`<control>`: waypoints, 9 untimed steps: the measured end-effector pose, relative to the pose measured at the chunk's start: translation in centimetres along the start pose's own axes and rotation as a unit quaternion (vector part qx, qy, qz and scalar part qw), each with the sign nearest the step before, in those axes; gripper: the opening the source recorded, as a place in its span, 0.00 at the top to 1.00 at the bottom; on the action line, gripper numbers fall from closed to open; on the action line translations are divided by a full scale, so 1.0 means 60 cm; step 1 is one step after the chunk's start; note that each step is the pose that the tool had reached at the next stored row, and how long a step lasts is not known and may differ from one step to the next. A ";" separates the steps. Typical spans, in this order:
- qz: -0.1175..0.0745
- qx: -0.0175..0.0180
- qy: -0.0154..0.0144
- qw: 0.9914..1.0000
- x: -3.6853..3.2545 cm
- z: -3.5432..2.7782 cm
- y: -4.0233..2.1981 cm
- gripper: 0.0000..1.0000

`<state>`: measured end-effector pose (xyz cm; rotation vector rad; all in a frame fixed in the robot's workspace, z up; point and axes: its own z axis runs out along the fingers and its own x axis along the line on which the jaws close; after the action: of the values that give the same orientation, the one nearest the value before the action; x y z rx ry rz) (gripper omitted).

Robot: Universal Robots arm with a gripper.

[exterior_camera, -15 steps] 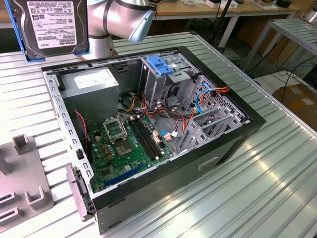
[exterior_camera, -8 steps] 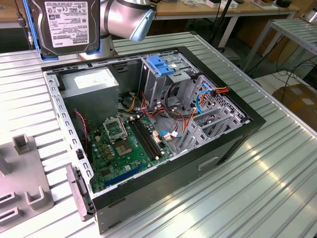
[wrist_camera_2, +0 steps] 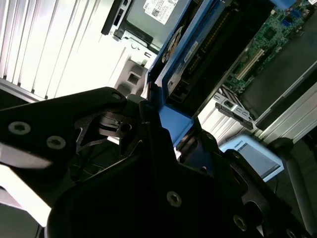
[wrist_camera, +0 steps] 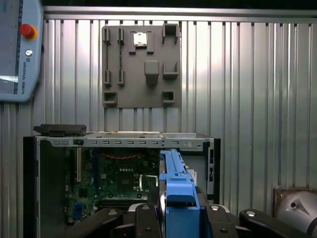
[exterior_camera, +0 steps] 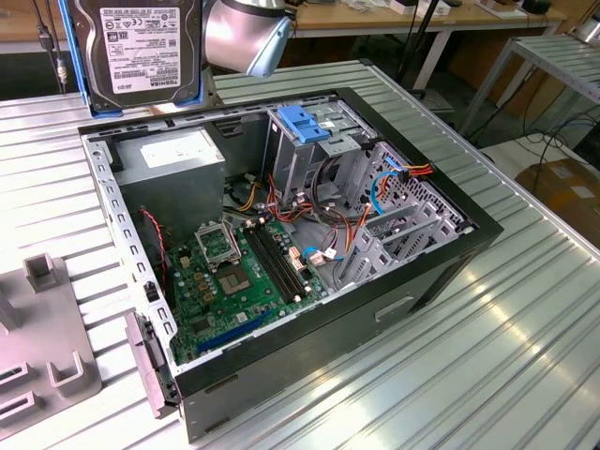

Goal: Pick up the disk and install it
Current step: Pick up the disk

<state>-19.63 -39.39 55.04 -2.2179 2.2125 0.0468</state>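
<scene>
A ribbed metal table (exterior_camera: 525, 309) carries an open computer case (exterior_camera: 375, 319) laid on its side, its motherboard (exterior_camera: 239, 272) facing up, a power supply (exterior_camera: 173, 164) in one corner and a metal drive cage (exterior_camera: 309, 159) with a blue handle (exterior_camera: 305, 122) along the far wall; a grey fixture plate (exterior_camera: 37, 347) lies on the table at the exterior view's left. The disk (exterior_camera: 139, 47) is held high in the air near the power supply end of the case, at the exterior view's upper left. It stands on edge with its white label turned to the camera and its light blue carrier rail framing it, well apart from the drive cage. In the first wrist view the gripper (wrist_camera: 179, 213) is clamped on it, black fingers on either side of the blue rail, which runs edge-on away from the wrist toward the open case below. I judge the disk stiff and fairly heavy for its size, with smooth metal faces that could slip, and sensitive to knocks. The plastic rail is the softer part and may flex, so a hold across the flat sides near one short end, as here, seems sound. The arm is raised high, its silvery joint (exterior_camera: 246, 36) just beside the disk in the exterior view, the wrist turned so the disk's long side points down toward the case
</scene>
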 end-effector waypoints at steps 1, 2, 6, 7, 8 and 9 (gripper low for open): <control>0.000 0.000 0.000 1.000 0.001 0.000 -0.002 0.63; 0.000 0.000 0.000 1.000 0.001 0.000 -0.005 0.63; 0.000 0.000 0.000 1.000 0.002 0.000 -0.024 0.63; 0.000 0.000 0.000 1.000 0.002 0.000 -0.029 0.63; 0.000 0.000 0.000 1.000 0.002 -0.001 -0.036 0.63; 0.000 0.000 0.000 1.000 0.002 -0.001 -0.044 0.63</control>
<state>-16.97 -39.52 55.03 -2.2176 2.2127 0.0467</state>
